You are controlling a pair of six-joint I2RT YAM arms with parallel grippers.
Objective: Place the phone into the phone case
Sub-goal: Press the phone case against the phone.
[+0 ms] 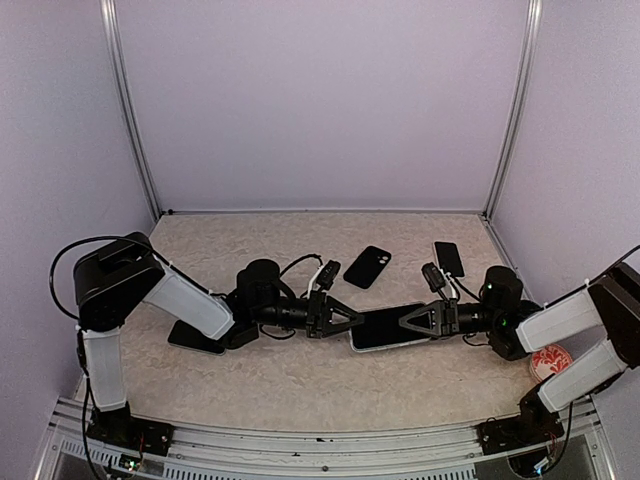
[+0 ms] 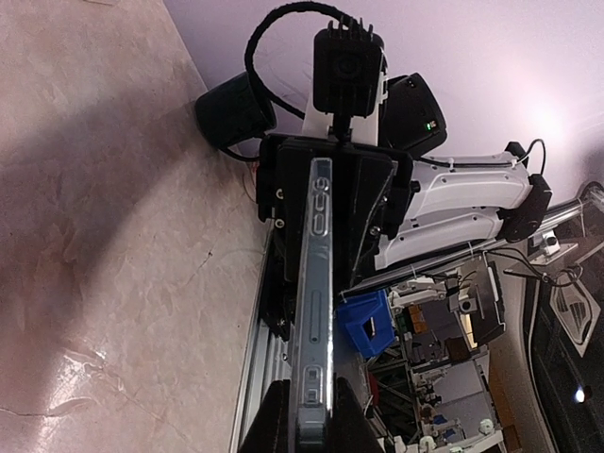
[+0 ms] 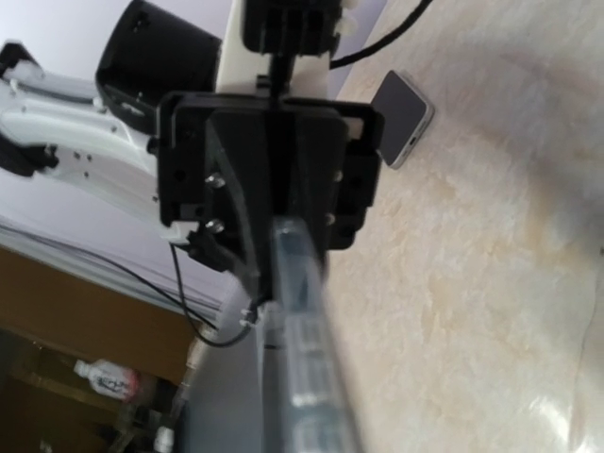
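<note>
1. Top external: the left gripper [image 1: 343,319] and the right gripper [image 1: 408,321] face each other at opposite ends of a pale grey translucent phone case [image 1: 390,346], with a flat black phone [image 1: 385,327] lying in it.
2. Left wrist: the left jaws are clamped on the case's near end, which is seen edge-on.
3. Right wrist: the case's edge is blurred, so I cannot tell whether the right jaws grip it.

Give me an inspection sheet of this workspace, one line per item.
Surface: table, mottled beige.
Job's things: phone spans between both grippers; pale case around its edge.
Clutter: three spare phones; red-white disc.
Grippers: left gripper shut on phone; right gripper at the other end, grip unclear.
Cables: black loops on arms.
Surroundings: lilac walls, metal posts.
</note>
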